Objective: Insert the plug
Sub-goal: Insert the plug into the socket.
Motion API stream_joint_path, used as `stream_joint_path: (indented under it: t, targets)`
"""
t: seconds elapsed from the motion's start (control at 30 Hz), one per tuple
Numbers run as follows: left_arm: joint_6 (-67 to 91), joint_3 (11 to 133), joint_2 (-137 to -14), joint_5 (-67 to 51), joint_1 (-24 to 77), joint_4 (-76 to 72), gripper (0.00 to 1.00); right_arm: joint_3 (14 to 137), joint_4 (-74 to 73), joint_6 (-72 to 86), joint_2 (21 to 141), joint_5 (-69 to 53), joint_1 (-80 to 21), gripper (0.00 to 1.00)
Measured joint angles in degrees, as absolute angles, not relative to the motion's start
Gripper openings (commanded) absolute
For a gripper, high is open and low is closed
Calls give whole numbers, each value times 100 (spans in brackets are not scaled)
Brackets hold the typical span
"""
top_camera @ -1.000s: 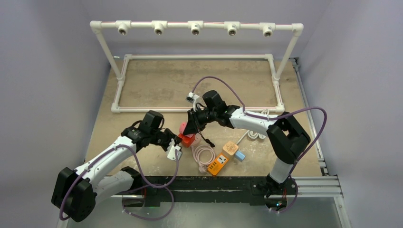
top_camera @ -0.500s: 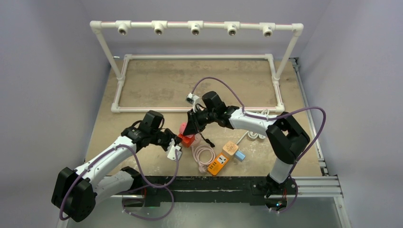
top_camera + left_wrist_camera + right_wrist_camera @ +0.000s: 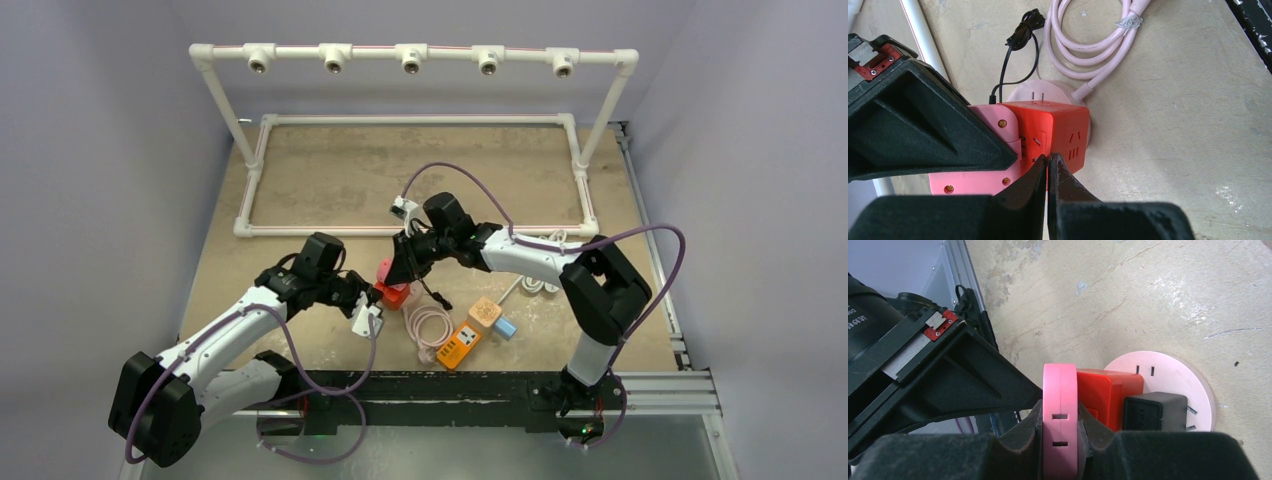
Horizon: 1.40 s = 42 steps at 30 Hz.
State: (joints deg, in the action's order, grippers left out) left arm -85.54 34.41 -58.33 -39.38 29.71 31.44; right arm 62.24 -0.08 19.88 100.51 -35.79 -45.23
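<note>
A red cube plug adapter (image 3: 396, 295) (image 3: 1058, 135) (image 3: 1108, 392) stands on a pale pink round socket base (image 3: 1048, 92) (image 3: 1173, 372); its prongs are hidden. My right gripper (image 3: 402, 268) (image 3: 1060, 427) is shut on an upright pink disc (image 3: 1060, 405) (image 3: 973, 180), held edge-on against the cube's side. My left gripper (image 3: 373, 293) (image 3: 1048, 162) is shut with nothing between its fingers, its tips touching the cube's near edge. A black plug (image 3: 1154, 412) with a thin black cord (image 3: 1020, 40) sits in the round base beside the cube.
A coiled pink cable (image 3: 428, 325) (image 3: 1088, 45) lies right of the cube. An orange power strip (image 3: 458, 346), a tan cube (image 3: 485, 312) and a blue cube (image 3: 506, 327) sit near the front edge. A white PVC frame (image 3: 415, 119) stands behind.
The right arm has hardly moved with the pink disc. The left arm has not moved.
</note>
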Motion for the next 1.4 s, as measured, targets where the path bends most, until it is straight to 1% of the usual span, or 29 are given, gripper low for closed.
stream_joint_path:
  t: [0.23, 0.3, 0.43, 0.5, 0.53, 0.63, 0.83, 0.93, 1.0, 1.4]
  targets:
    - [-8499, 3483, -5848, -3933, 2971, 3223, 0, 6414, -346, 1883, 10047, -3218, -4659, 1]
    - [-8497, 3494, -5850, -3924, 2971, 3245, 0, 6451, -408, 1857, 10033, -3111, -4694, 20]
    - [-8499, 3496, -5850, -3920, 2971, 3247, 0, 6528, -574, 1817, 9974, -2893, -4762, 40]
    - [-8497, 3516, -5848, -3913, 2971, 3260, 0, 6598, -676, 1796, 9955, -2825, -4779, 48]
    - [-8497, 3516, -5850, -3903, 2971, 3288, 0, 6657, -742, 1776, 9946, -2773, -4801, 50]
    - [-8482, 3516, -5852, -3870, 2971, 3446, 0, 6842, -1000, 1706, 9946, -2624, -4825, 52]
    - [-8458, 3516, -5850, -3868, 2971, 3577, 0, 6984, -1313, 1643, 9946, -2493, -4803, 51]
    - [-8458, 3516, -5850, -3863, 2971, 3581, 0, 7039, -1450, 1608, 9946, -2475, -4803, 57]
    - [-8455, 3516, -5850, -3857, 2971, 3592, 0, 7102, -1575, 1551, 9946, -2460, -4803, 59]
    - [-8455, 3518, -5850, -3854, 2971, 3750, 0, 7435, -2324, 1194, 9924, -1979, -4794, 61]
